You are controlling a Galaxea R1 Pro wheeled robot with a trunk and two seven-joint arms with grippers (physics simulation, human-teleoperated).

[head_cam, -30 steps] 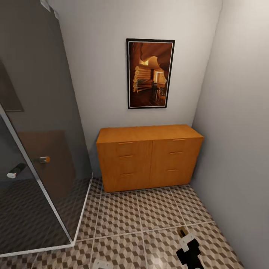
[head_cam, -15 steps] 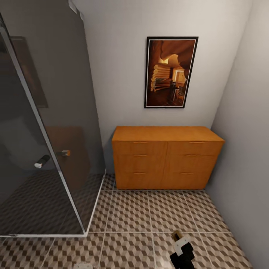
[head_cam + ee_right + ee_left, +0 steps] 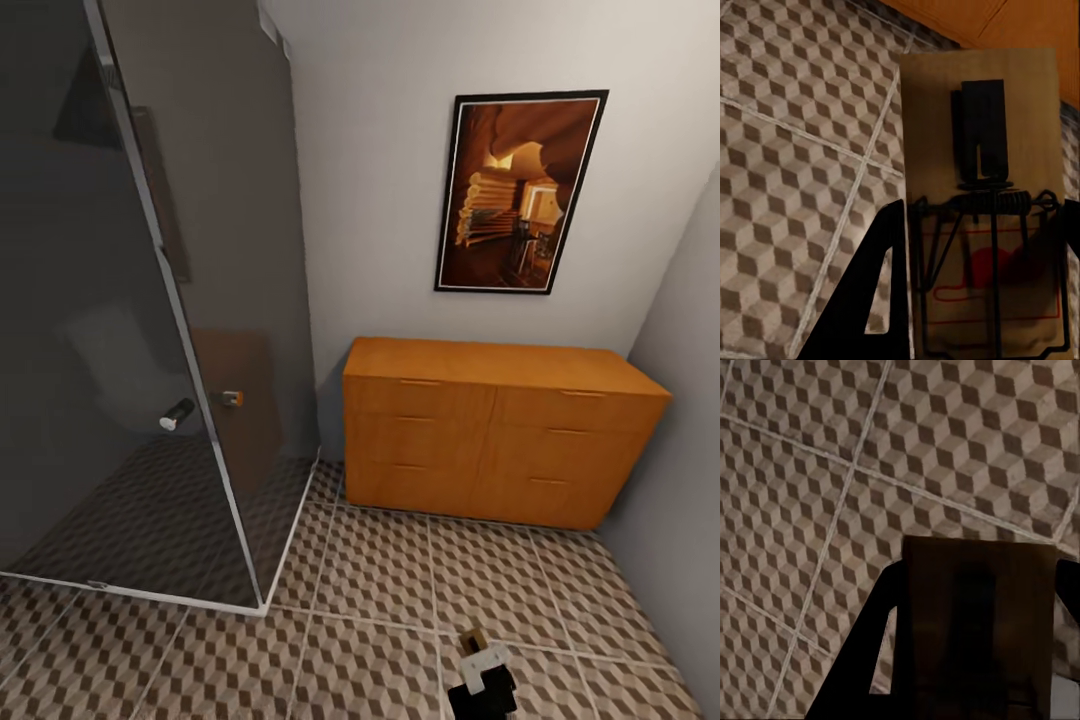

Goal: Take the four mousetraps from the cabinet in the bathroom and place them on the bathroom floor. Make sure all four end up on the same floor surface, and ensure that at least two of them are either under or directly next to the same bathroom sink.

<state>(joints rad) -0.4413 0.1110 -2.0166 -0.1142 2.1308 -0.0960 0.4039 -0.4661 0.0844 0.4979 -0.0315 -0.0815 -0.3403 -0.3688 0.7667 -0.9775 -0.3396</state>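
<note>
The bathroom floor [image 3: 380, 590] spreads over the lower part of the head view, its big square tiles printed with brown, beige and white cubes and split by pale grout lines. To the left stands a dark glass shower screen [image 3: 170, 330] with a white bottom rail. Against the far wall sits the cabinet [image 3: 500, 435], long, low and orange-brown, its drawer fronts all shut, its length running along the wall under a framed picture [image 3: 520, 193].

At the bottom edge of the head view the right gripper [image 3: 483, 683] shows as a black and white shape above the tiles, with a small brown piece sticking out ahead of it toward the cabinet.

In the right wrist view the right gripper [image 3: 979, 300] has its dark fingers [image 3: 870, 292] clenched on either side of a mousetrap [image 3: 982, 202], a tan wooden slab with a black catch, a wire spring and a red mark. Its long axis runs along the fingers, the far end pointing at the cabinet base.

In the left wrist view the left gripper [image 3: 979, 660] grasps another mousetrap [image 3: 979, 622] the same way, a plain dark-brown slab lying lengthwise between the fingers, above the tiles.
</note>
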